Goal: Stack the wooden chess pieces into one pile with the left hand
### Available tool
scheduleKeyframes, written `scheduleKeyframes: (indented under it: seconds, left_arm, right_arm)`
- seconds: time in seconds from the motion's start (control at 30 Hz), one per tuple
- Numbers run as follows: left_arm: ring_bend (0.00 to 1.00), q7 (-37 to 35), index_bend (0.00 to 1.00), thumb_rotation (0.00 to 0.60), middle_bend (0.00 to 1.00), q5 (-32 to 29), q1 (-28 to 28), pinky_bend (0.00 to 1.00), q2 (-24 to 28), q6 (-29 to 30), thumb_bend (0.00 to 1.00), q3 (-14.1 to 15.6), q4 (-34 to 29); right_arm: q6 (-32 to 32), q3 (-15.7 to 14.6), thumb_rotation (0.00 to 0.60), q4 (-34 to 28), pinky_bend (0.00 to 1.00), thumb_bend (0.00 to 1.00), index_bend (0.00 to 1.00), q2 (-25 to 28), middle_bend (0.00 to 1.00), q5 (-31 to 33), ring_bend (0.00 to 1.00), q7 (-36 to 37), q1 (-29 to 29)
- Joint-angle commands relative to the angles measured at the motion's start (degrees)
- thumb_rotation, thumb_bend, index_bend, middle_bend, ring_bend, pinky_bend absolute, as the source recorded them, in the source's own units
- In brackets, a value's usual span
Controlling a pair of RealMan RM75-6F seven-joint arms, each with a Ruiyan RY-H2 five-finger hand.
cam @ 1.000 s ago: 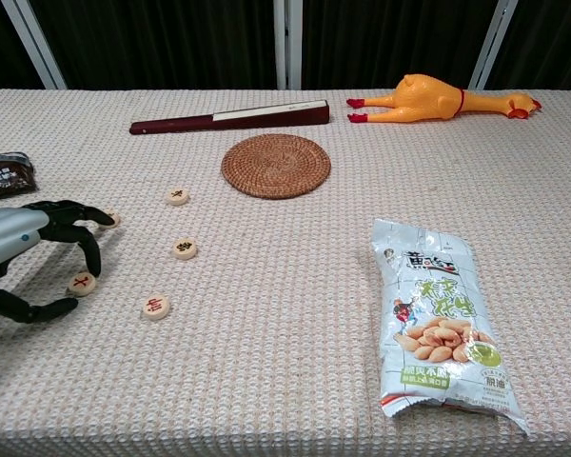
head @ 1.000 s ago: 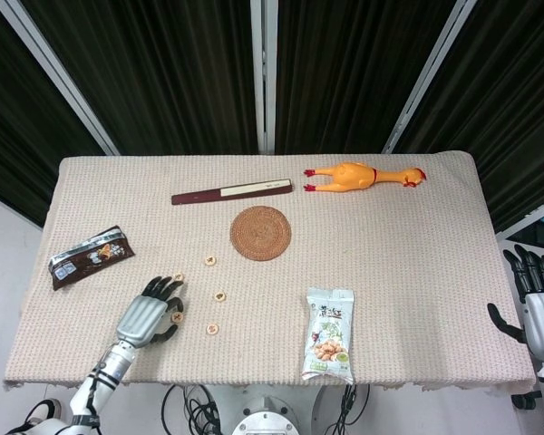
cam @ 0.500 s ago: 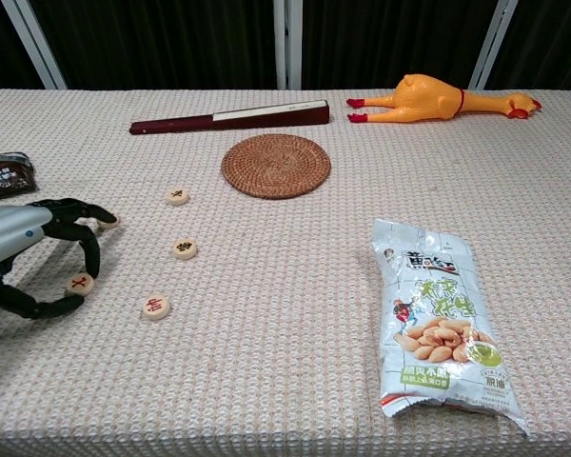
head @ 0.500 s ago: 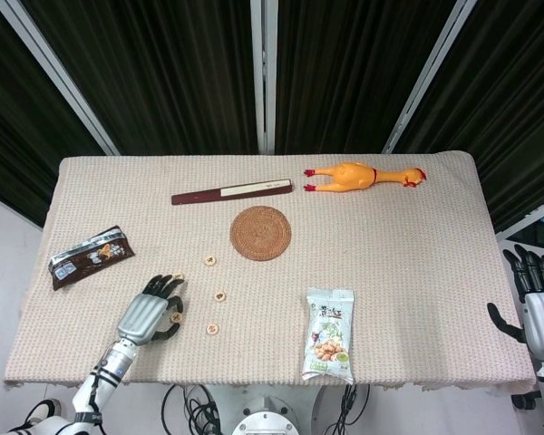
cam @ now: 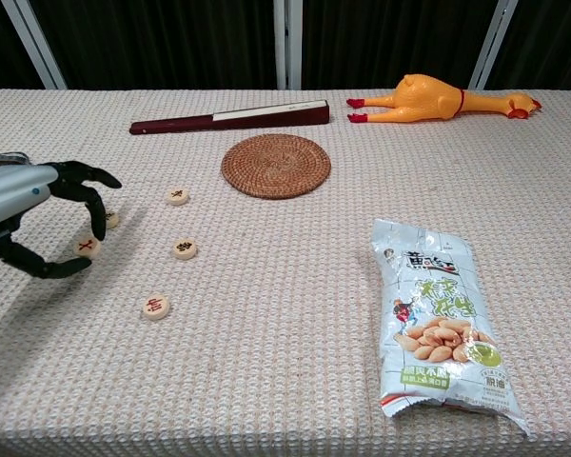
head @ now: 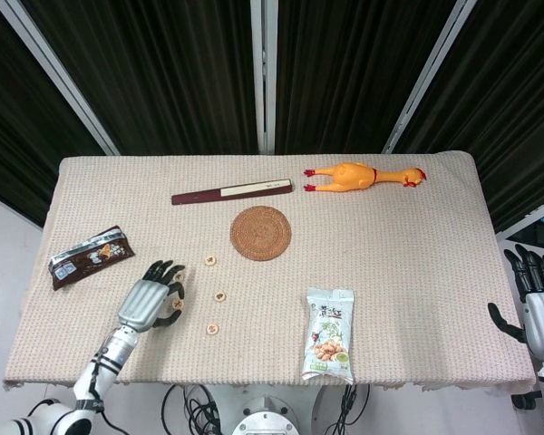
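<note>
Dark curtains hang behind the worktop [cam: 295,381]. My left hand [cam: 29,224] pinches one wooden chess piece [cam: 86,247], lifted so I can set it on another piece [cam: 111,219] just beside it. Three more pieces [cam: 183,249] lie apart nearby. My right hand [head: 537,304] waits off the edge, holding nothing, fingers apart.

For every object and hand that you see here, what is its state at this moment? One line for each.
Left hand: raised, pinching one round wooden chess piece.
Piece behind the fingers: flat on the cloth.
Other three loose pieces: flat, apart, unstacked.
Right hand: off the table edge, fingers apart, holding nothing.
Snack bag with nuts picture: lying flat, sealed.
Yellow rubber chicken: lying on its side.
Dark red folding fan: closed.
</note>
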Motion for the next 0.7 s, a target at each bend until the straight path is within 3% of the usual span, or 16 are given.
scheduleKeyframes:
  seconds: [0.03,0.27,0.7]
  left_arm:
    - [0.00,0.1,0.51,0.600,0.11,-2.1,-1.9,0.00,0.0,-1.9,0.29,-2.1,0.8]
    - [0.00,0.6,0.51,0.600,0.11,-8.2,-5.1,0.00,-0.9,-6.3,0.29,-5.1,3.9]
    - [0.00,-0.7,0.51,0.600,0.11,-9.8,-7.6,0.00,-2.2,-8.1,0.29,-5.1,8.2]
  right_arm:
    - [0.0,0.1,0.600,0.0,0.00,0.24,0.00,0.0,0.00,0.1,0.00,0.1,0.0]
    - [-0.4,0.3,0.600,0.1,0.00,0.24,0.00,0.2,0.00,0.6,0.00,0.4,0.1]
    - [-0.7,0.7,0.600,0.2,0.00,0.24,0.00,0.2,0.00,1.5,0.00,0.5,0.2]
